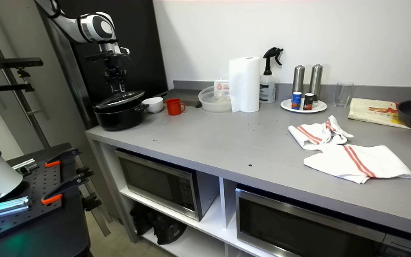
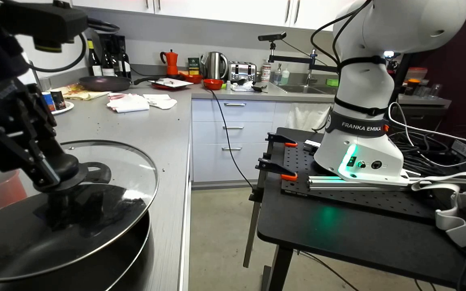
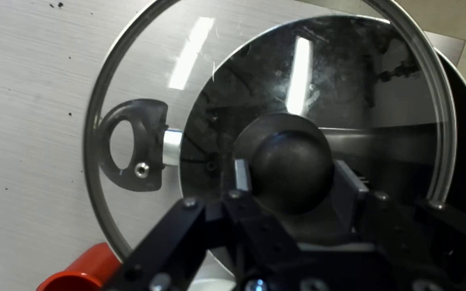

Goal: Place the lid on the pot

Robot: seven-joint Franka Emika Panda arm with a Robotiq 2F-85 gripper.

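The round glass lid [image 1: 114, 101] with a steel rim and black knob hangs tilted over the black pot [image 1: 118, 119], its right side higher in this exterior view. My gripper [image 1: 118, 87] holds it from above by the knob. In an exterior view the lid [image 2: 107, 218] sits off-centre, with the pot wall [image 2: 146, 258] below. In the wrist view my gripper [image 3: 296, 176] has a finger on each side of the lid's knob [image 3: 289, 161]. There the lid is shifted left over the pot [image 3: 465, 133], and a pot handle shows through the glass. I cannot tell whether lid and pot touch.
A white bowl [image 1: 154, 105] and red mug [image 1: 174, 106] stand close beside the pot; the mug [image 3: 83, 270] shows in the wrist view too. A plastic tub [image 1: 214, 103] and paper towel roll [image 1: 244, 85] stand farther along. The counter's edge [image 1: 98, 131] is near the pot.
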